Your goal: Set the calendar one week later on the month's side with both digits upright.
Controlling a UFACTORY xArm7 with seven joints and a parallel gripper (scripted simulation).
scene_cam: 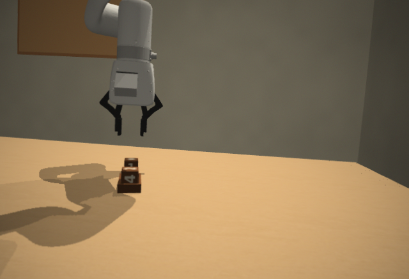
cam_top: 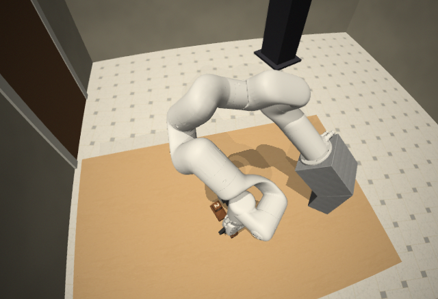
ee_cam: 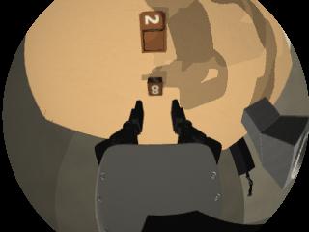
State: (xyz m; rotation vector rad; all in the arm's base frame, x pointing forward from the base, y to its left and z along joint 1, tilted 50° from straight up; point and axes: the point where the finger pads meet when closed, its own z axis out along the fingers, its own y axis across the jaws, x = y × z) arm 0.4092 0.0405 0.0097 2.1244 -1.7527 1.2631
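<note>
Gripper: the gripper (cam_top: 227,233) (scene_cam: 130,135) (ee_cam: 156,106) has its fingers about half spread, nothing between them, high above the table (cam_top: 141,235) (scene_cam: 264,219) (ee_cam: 87,72).
Loose cube: the loose cube (cam_top: 233,235) (scene_cam: 131,163) (ee_cam: 154,88) sits on the table outside the tray, an 8 on its top.
Approach: the step in hand looks like picking up this cube. Centre over it, square the pads to two opposite sides, and come straight down with room on both flanks; a skewed or too narrow descent could clip an edge and turn it. Close gently, check the grip, then lift well above the tray wall before any turning.
Tray: the tray (cam_top: 221,214) (scene_cam: 129,188) (ee_cam: 154,42) lies flat beyond, one half unfilled; the month's name is not legible.
Tray cube: the seated cube (cam_top: 216,205) (scene_cam: 130,176) (ee_cam: 152,20) fills the other half, 2 on top.
Exterior view only: the height between fingertips and cubes, and a 4 lying sideways on the seated cube's near face.
Wrist view only: the 8, readable, and both fingers flanking the line to the cube.
Top view only: the whole arm (cam_top: 212,168) reaching over, hiding much of the loose cube.
</note>
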